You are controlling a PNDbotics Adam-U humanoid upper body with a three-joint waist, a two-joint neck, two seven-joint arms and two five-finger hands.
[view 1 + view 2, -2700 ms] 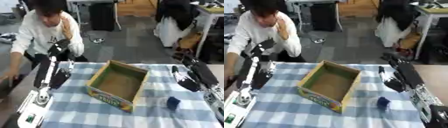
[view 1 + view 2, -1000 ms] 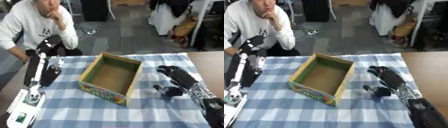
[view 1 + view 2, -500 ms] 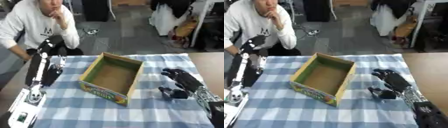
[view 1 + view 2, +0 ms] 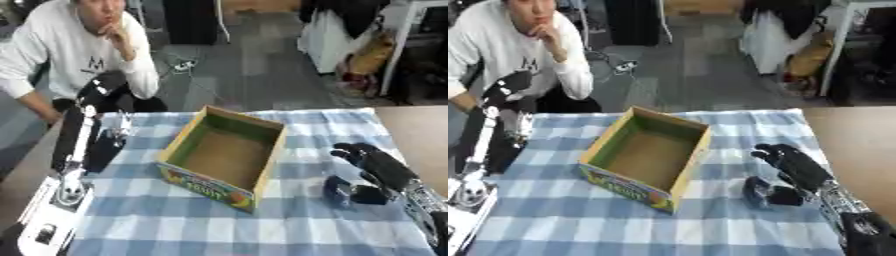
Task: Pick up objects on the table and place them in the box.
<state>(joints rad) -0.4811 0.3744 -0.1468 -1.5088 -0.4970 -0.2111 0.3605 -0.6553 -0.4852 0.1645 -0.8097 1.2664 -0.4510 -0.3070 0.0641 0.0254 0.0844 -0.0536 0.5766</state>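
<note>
An open cardboard box (image 4: 226,156) with a green inside and a printed front stands mid-table, nothing visible in it. A small dark blue object (image 4: 335,190) lies on the checked cloth to the right of the box. My right hand (image 4: 378,170) rests just beyond and right of it. The fingers (image 4: 353,151) are spread and straight, and the thumb (image 4: 368,195) lies against the object's right side. My left arm rises at the table's left edge. Its hand (image 4: 106,146) is raised with fingers tilting upward, open, holding nothing.
A blue-and-white checked cloth (image 4: 219,225) covers the table, with bare wood (image 4: 420,140) at the right. A seated person in a white top (image 4: 70,55) is behind the far left corner, not touching anything. Chairs and clutter stand farther back.
My right hand has come down from above the table's right side to the blue object, its thumb now beside it. The view has shifted a little. The box and left arm stay put.
</note>
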